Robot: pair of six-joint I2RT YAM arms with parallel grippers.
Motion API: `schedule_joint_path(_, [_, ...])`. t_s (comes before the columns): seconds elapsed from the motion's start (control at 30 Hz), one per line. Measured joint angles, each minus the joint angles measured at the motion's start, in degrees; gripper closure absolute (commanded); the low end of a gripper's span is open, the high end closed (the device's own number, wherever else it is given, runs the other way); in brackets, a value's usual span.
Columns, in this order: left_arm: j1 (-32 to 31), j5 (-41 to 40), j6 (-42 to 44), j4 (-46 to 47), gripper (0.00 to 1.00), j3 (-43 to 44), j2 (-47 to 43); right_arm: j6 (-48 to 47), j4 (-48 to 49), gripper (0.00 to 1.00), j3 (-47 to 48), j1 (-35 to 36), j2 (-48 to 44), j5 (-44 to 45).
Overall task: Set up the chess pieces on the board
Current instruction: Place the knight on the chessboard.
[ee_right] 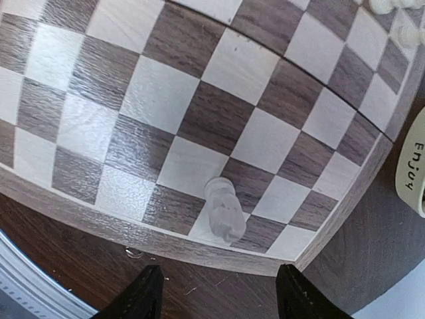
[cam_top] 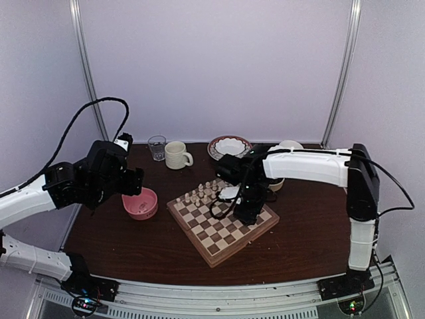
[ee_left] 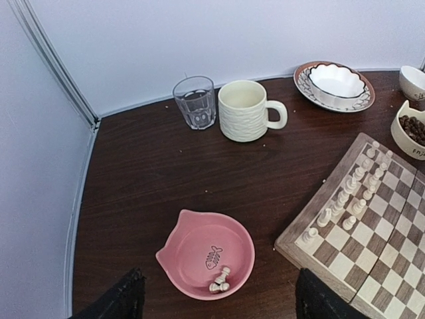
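Jaws of the left gripper (cam_top: pixel 135 181) stand wide apart, gripping nothing, above the pink dish (ee_left: pixel 189 249), where a few pale chess pieces (ee_left: pixel 220 280) lie unplaced beside a drawn fish skeleton. To the right, the board (ee_left: pixel 372 259) carries two rows of pale pieces along its far-left edge, so that side looks mostly set, while the squares in the middle are bare. Further right, the right gripper (ee_right: pixel 218 276) hangs over the board's near edge, fingers apart and clear of a single pale piece (ee_right: pixel 224 211) on an outer-row square; blur hides whether it stands upright. I judge the job well short of done. Rightmost, a cream bowl (ee_right: pixel 413 163) beside the board reads "Enjoy".
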Motion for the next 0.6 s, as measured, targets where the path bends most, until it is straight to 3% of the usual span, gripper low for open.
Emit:
schedule_joint_path(0.27, [4.0, 1.3, 0.5, 2.7, 0.21, 1.9, 2.2, 4.2, 25.7, 0.44, -26.1, -1.7, -24.8, -2.0])
schedule_joint_path(0.6, [5.6, 1.8, 6.0, 15.7, 0.11, -10.0, 5.3, 10.8, 54.2, 0.4, -48.7, -3.3, -31.2, -7.3])
